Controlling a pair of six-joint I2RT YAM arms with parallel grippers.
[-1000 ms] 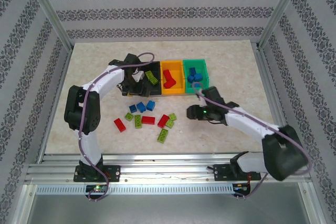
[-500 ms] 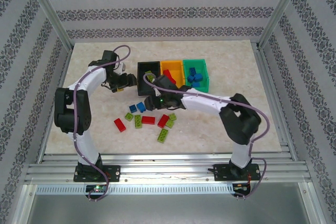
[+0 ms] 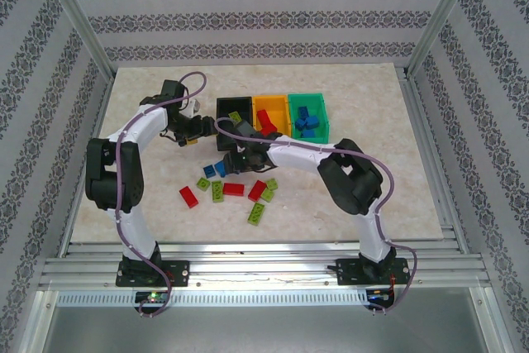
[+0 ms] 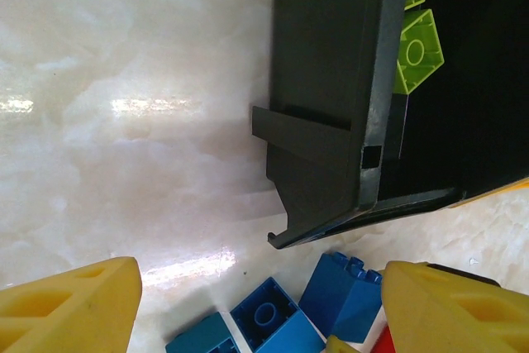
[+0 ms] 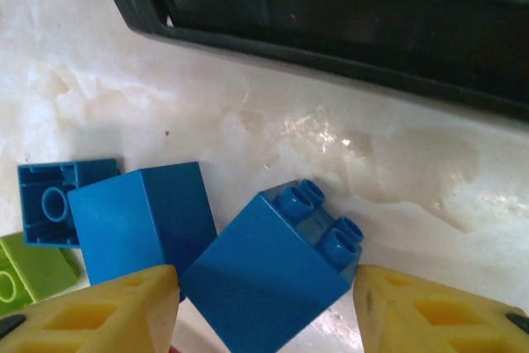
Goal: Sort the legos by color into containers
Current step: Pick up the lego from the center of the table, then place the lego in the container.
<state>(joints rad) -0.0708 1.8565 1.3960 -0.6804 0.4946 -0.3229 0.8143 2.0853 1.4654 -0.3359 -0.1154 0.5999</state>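
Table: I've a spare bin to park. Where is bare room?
Bare: the strip behind the bins, and everything right of the green bin and right arm. Crowded: near the black bin, with loose bricks, left gripper, right gripper.

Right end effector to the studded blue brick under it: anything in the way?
Nothing visible. The right end effector is open with the blue brick bare between its fingers. A second blue brick lies close beside it and may crowd one finger. The black bin sits beyond.
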